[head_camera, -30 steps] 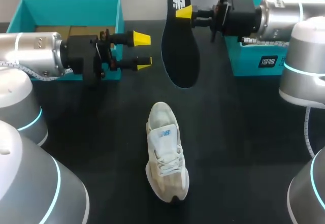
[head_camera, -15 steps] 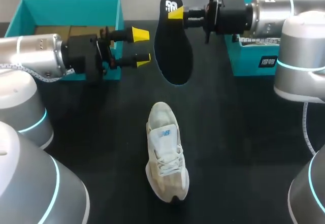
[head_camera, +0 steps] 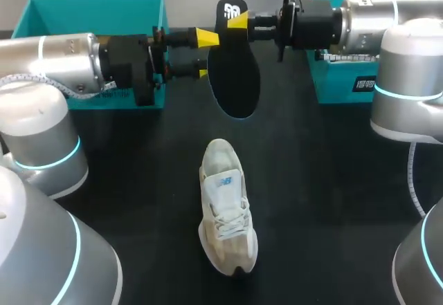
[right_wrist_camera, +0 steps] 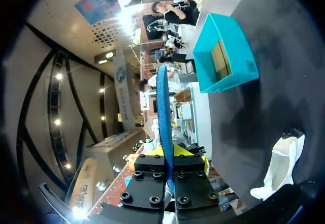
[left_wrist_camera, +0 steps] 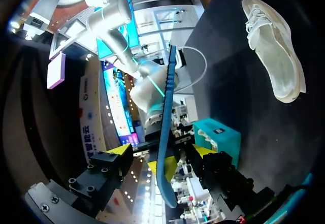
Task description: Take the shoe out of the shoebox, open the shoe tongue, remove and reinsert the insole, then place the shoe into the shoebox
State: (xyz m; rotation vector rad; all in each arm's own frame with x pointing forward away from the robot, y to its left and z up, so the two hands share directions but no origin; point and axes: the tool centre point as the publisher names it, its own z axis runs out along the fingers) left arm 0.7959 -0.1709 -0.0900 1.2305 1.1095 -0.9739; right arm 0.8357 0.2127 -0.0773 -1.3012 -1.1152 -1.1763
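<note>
Seemingly, insole (head_camera: 235, 84) within right gripper (head_camera: 239, 20).

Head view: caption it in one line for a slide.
Right claw holds the insole aloft; open left claw straddles it; shoe lies on the table.

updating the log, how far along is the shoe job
Done: the shoe lies on the table, out of the shoebox, and the insole is out. In hand: the right gripper is shut on the insole's logo end, holding it in the air; the left gripper is open, fingers straddling it. Left: reinsert the insole, then box the shoe.
</note>
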